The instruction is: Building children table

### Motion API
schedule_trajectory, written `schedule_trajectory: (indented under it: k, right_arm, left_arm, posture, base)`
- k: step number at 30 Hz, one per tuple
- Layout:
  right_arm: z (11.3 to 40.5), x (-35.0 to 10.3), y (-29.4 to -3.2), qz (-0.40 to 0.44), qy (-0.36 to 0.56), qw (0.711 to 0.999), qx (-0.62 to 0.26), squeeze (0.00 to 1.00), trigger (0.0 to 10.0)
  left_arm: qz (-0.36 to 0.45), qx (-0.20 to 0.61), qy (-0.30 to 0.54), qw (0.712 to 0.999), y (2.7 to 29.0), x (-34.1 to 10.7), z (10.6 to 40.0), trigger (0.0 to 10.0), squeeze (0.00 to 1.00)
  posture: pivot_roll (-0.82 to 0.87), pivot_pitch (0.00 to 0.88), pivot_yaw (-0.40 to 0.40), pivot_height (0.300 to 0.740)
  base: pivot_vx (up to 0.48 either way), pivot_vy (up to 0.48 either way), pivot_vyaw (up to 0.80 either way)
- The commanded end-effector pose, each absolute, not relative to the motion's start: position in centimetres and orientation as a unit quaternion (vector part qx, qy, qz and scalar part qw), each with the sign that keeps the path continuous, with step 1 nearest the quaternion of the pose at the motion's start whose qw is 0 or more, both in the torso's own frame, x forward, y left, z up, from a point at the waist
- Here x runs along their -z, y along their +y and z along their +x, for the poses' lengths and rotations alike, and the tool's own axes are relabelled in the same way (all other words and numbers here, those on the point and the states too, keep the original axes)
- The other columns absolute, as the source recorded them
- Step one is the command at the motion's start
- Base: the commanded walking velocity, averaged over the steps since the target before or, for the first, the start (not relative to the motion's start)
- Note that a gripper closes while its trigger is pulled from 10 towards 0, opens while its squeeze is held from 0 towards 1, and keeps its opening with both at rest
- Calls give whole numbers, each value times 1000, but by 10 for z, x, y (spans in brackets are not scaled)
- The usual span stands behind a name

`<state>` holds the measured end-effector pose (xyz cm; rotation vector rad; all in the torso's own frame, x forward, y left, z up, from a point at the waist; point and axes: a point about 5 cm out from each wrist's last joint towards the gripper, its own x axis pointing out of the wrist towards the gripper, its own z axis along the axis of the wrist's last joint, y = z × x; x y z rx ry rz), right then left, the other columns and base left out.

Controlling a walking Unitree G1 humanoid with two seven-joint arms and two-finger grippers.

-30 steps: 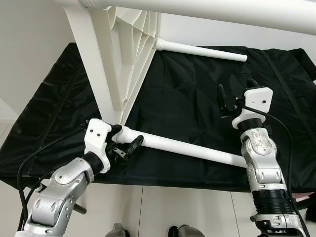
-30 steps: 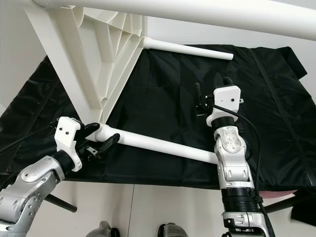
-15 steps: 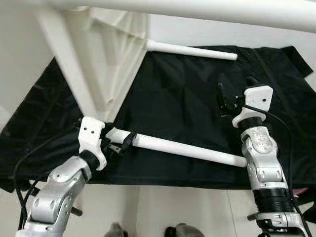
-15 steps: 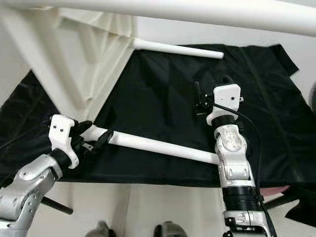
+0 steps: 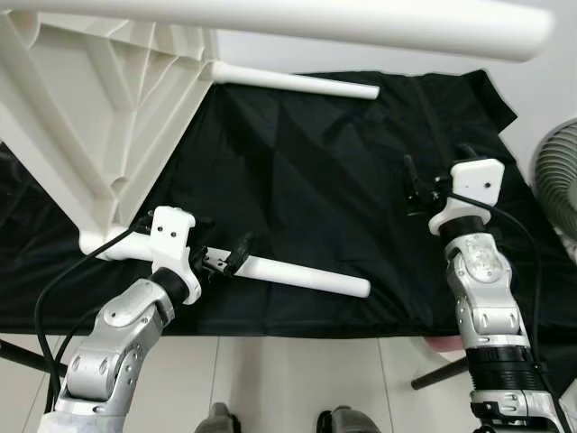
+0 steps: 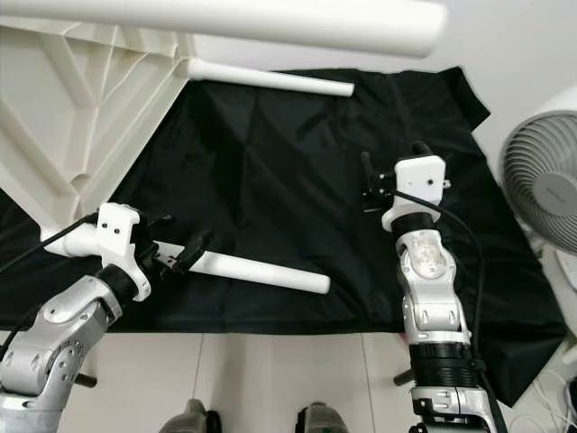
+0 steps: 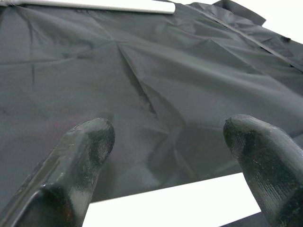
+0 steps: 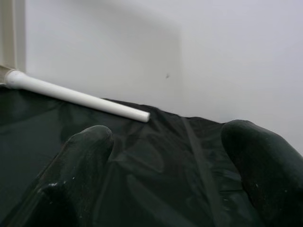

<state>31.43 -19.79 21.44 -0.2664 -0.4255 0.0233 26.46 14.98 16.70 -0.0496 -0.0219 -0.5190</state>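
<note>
Two grippers in view, both with jaws spread. Left gripper (image 5: 225, 262) sits low at the near edge of the black cloth (image 5: 297, 180), straddling the near table leg (image 5: 306, 276). In the left wrist view the white leg runs across just below the gap between the fingers (image 7: 87, 142), under the jaws rather than clamped; can't tell whether either pad is touching it. Leg lies roughly flat on the cloth; its free end points away from the jaws toward the robot's right, and its other end goes behind the gripper body to the corner of the white tabletop (image 5: 90, 117).

Tabletop is tipped up on edge, ribbed underside facing the camera, to the left of and beyond the left gripper's jaws.

Right gripper (image 5: 416, 185) is held up over the right part of the cloth, well apart from the near leg, jaws parted with nothing between them. Right wrist view: fingers (image 8: 90, 156) frame cloth and a bare white wall.

Far leg (image 5: 297, 81) sticks out from the tabletop's far corner, well beyond both sets of jaws, along the back edge of the cloth. A third leg (image 5: 270, 23) crosses the top of the head views, nearest the camera.

White fan (image 6: 541, 180) stands to the right of the right gripper, off the cloth.
</note>
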Motion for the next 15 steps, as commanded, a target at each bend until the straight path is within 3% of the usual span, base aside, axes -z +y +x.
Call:
schedule_trajectory:
  k: [1, 5, 8, 15]
  right_arm:
    - [315, -213, -193, -130, -208, 969, -24, 0, 10000]
    - [316, -213, -192, -130, -209, 969, -27, 0, 10000]
    - [316, -213, -191, -130, -209, 969, -30, 0, 10000]
    - [315, -212, -186, -143, -212, 966, -44, 0, 10000]
  left_arm:
    - [-24, 225, -1, 974, 160, -163, 265, 10000, 0]
    - [-29, 216, -2, 976, 163, -164, 266, 10000, 0]
    - [-26, 214, -4, 976, 163, -164, 266, 10000, 0]
    - [-18, 204, -6, 979, 164, -164, 267, 10000, 0]
  posture:
    - [-19, 159, 28, 740]
    - [-17, 156, 25, 740]
    - [-15, 153, 24, 740]
    - [-13, 138, 26, 740]
  base:
    - [0, 0, 0]
    - [0, 0, 0]
    - [0, 480, 0]
    - [0, 0, 0]
